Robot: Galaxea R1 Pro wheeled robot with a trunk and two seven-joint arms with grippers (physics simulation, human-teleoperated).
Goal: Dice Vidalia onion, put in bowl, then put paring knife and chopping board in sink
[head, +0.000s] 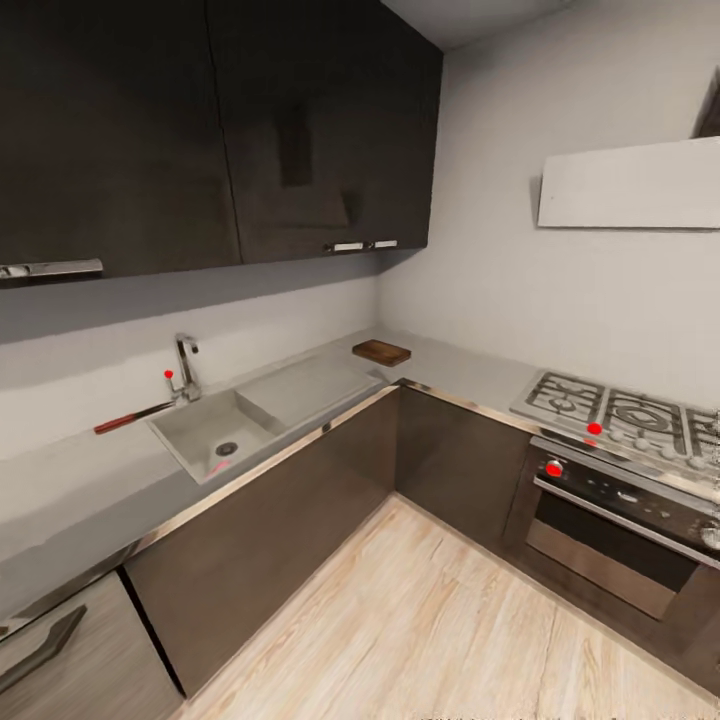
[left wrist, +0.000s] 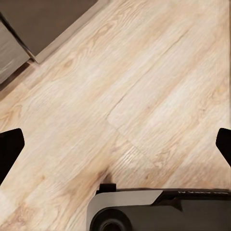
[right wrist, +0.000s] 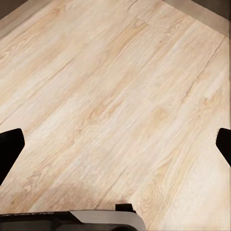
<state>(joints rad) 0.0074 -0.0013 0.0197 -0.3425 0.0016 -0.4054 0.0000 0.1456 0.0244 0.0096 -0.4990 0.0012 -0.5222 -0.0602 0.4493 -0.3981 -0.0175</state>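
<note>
Head view, left to right along the L-shaped table (head: 90, 480):
- Paring knife (head: 133, 416) flat on the table at far left, behind the sink's left corner, reddish handle left, blade toward the faucet (head: 185, 368).
- Sink (head: 215, 432) set in the table, basin left, drainboard right.
- Vidalia onion (head: 219, 466) in the basin, at the near wall, just near of the round drain.
- Chopping board (head: 381, 352) flat in the far corner of the table, right of the drainboard, well apart from knife and onion.
- Gas hob (head: 625, 412) and oven (head: 625, 530) on the right run.
- Black upper cabinets (head: 200, 130) above the sink; pale wood floor (head: 420, 620) below.

Left gripper (left wrist: 115, 144): jaws spread wide, dark tips at opposite picture edges, nothing between, floor beneath.
Right gripper (right wrist: 115, 144): jaws likewise spread, empty, over floor.
</note>
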